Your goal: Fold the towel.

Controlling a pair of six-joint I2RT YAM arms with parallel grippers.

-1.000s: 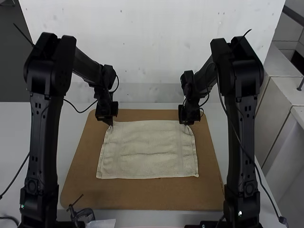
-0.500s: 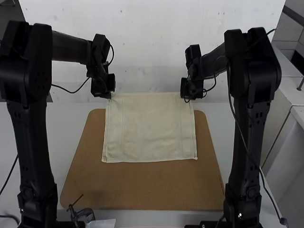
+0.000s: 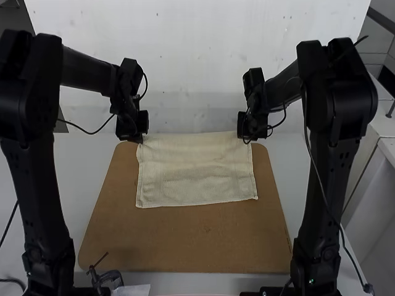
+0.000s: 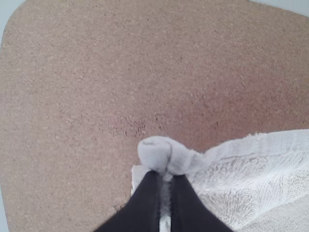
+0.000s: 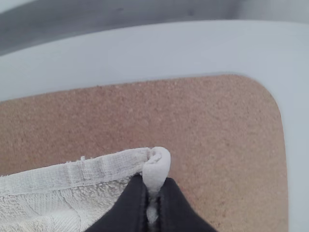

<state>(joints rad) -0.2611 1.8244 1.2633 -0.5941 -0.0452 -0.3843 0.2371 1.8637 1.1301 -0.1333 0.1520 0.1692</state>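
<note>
In the high view my left gripper (image 3: pixel 139 138) and right gripper (image 3: pixel 247 139) hold the two far corners of the cream towel (image 3: pixel 196 176). The far edge hangs raised between them, while the near part drapes down over the brown board. At the left wrist, the left gripper (image 4: pixel 166 180) is shut on a bunched corner of the towel (image 4: pixel 241 188). The right wrist view has the right gripper (image 5: pixel 150 191) likewise shut on the other corner of the towel (image 5: pixel 72 183).
The brown board (image 3: pixel 203 246) lies under the towel on a white table (image 3: pixel 102 179). A small grey clamp (image 3: pixel 108 277) stands at the near left edge, beside a piece of white paper (image 3: pixel 133 290). A white wall rises behind the board.
Both grippers, holding the corners, first rose away from the board, then came slightly lower. The towel's near edge has shifted toward the far side, and its middle now sags in soft folds.
</note>
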